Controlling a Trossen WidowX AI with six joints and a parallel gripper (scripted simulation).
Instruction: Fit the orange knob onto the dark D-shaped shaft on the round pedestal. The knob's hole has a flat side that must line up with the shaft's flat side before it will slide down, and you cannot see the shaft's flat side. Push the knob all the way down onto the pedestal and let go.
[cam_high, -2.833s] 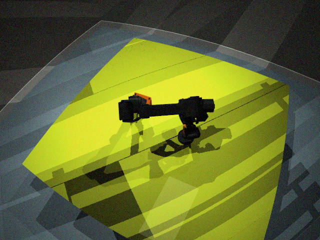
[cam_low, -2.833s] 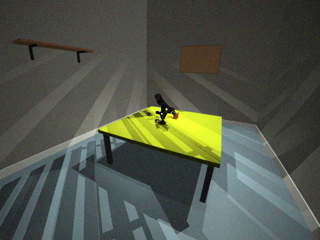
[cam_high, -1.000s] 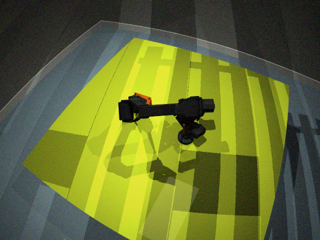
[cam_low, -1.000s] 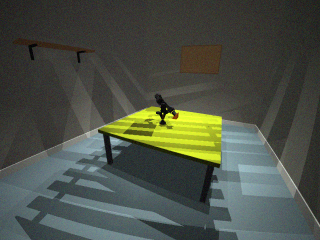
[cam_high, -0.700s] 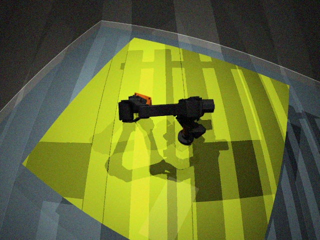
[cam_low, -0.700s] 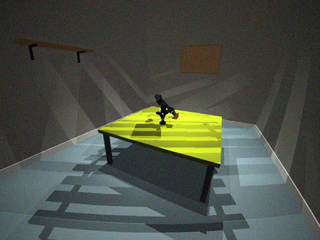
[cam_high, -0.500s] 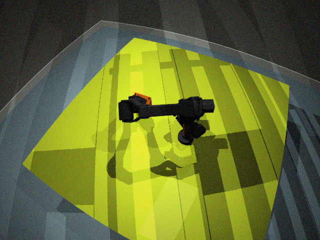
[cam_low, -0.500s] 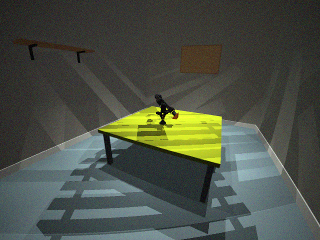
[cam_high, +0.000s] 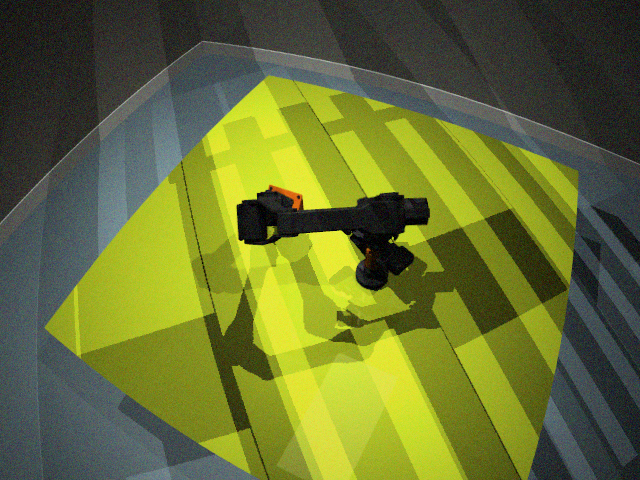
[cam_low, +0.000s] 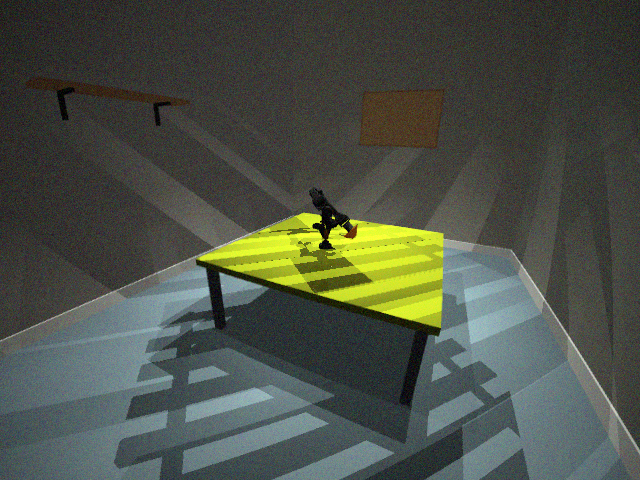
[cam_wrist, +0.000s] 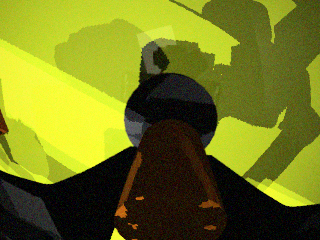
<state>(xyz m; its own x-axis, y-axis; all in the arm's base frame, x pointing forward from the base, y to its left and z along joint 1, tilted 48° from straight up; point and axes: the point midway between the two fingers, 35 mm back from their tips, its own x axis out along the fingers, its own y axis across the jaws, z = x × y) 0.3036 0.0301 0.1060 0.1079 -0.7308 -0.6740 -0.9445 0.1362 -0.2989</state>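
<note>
The orange knob (cam_high: 368, 256) (cam_wrist: 170, 165) looks dark brown-orange in the wrist view, tapered, with small lit orange patches. My gripper (cam_high: 369, 252) (cam_wrist: 170, 157) is shut on it, with black fingers at both sides. The round dark pedestal (cam_high: 371, 277) (cam_low: 325, 245) (cam_wrist: 175, 90) stands on the table. The knob overlaps the pedestal's near part in the wrist view and its upper part in the top view. The shaft is hidden, so I cannot tell whether the knob is on it or how far down it sits. The knob's hole and flat side are hidden too.
The yellow table (cam_high: 129, 304) (cam_low: 408, 304) is crossed by dark shadow bands. The black arm link (cam_high: 320, 221) extends to the left of the gripper in the top view, with an orange plate (cam_high: 289, 197) at its far end. A shelf and an orange-brown panel are on the walls.
</note>
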